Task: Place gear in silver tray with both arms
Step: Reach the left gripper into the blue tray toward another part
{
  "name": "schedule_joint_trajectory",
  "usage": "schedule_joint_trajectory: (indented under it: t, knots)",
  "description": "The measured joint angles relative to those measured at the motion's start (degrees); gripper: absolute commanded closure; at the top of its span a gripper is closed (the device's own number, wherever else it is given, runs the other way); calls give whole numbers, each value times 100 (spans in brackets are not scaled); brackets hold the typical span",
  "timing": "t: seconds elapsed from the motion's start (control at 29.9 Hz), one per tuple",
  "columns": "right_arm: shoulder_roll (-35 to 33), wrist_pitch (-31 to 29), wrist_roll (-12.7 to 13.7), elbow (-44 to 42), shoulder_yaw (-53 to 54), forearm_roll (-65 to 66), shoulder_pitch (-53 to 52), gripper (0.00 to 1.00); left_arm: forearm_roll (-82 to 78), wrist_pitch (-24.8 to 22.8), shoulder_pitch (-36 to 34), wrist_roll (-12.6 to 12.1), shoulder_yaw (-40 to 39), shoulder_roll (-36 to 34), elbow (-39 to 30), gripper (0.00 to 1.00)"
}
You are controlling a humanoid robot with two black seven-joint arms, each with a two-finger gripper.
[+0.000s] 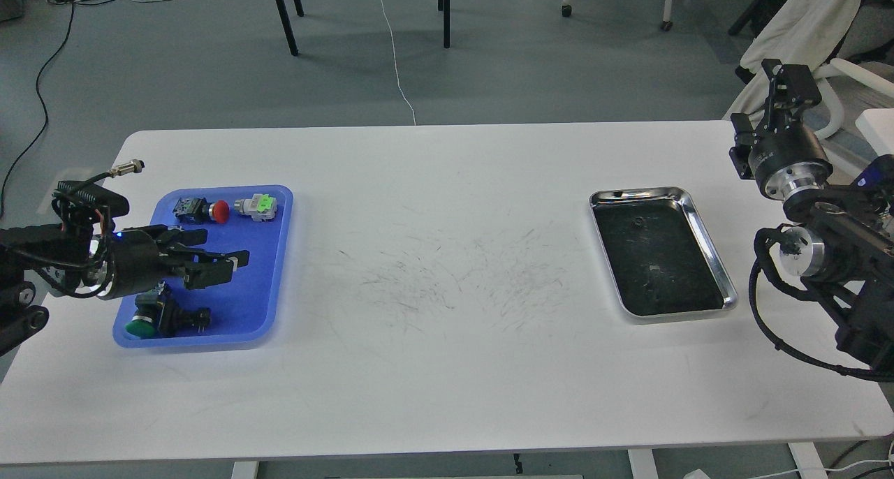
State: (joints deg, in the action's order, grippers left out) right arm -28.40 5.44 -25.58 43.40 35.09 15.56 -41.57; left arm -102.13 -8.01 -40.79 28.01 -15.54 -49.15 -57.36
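Head view first: you are looking down on a white desk [447,367] scuffed with fine dark scratches at its middle. Your left gripper [234,264] reaches in low over the blue tray [262,304] at the desk's left end, its jaws spread a little, and you cannot tell whether anything sits between them. In that tray lie a red-capped push button [209,211], a grey part with a green label [257,206] (any writing on it is too small to read) and a green-capped switch [150,318]. No gear shows clearly here. The silver tray [707,238] rests well apart at the desk's right end, its dark scratched base bare. Your right gripper [786,81] is raised beyond the desk's right edge, its jaws spread wide.
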Motion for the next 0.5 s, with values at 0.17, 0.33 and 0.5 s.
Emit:
schedule_joint_trajectory:
  t: [0.17,0.33,0.5]
  knots:
    - [-31,1,0,-7,-2,0,0,4,-239,119,23,0,37,189,212,21]
    - [-35,1,0,-7,-3,0,0,4,-380,422,26,0,428,326,682,22]
    - [-35,0,0,-7,-3,4,0,4,-350,739,-6,0,712,479,971,23]
